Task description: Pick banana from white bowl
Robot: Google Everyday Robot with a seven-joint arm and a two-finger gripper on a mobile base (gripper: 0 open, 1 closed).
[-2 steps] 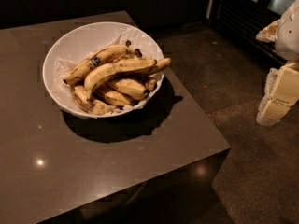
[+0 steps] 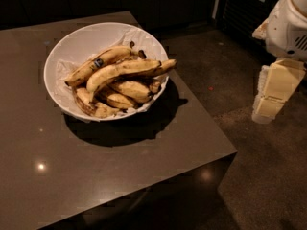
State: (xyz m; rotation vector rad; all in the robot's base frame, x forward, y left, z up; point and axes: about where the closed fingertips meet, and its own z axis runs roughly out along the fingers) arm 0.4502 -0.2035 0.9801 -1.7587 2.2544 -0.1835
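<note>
Item: white bowl [image 2: 61, 49], upper left of frame, standing on a dark table [image 2: 120, 176]. It is lined with crumpled white paper [image 2: 144, 38].

Contents: several yellow, brown-marked bananas heaped together.
- The banana [image 2: 127, 70] is the longest and most curved, and lies on top of the heap. It runs from left of the bowl's centre to just short of the right rim, which another banana's dark tip overhangs.
- The stickered banana [image 2: 98, 63] lies just behind it, touching it.
- Shorter bananas [image 2: 129, 89] lie beneath and in front of it.

Item: gripper [image 2: 265, 113], cream-coloured, at the right edge of frame. It hangs over the floor [image 2: 249, 176], beyond the table's right edge and well apart from the bowl. It is open. No banana is seen at it.

Task status: not begun, as far as shown. The banana rests in the bowl, untouched.

Remaining, by judgement:
- bring the gripper left over the table and above the bowl;
- descend on the top banana;
- close on its middle;
- lift it clear of the rim without dragging its neighbours or the paper.
</note>
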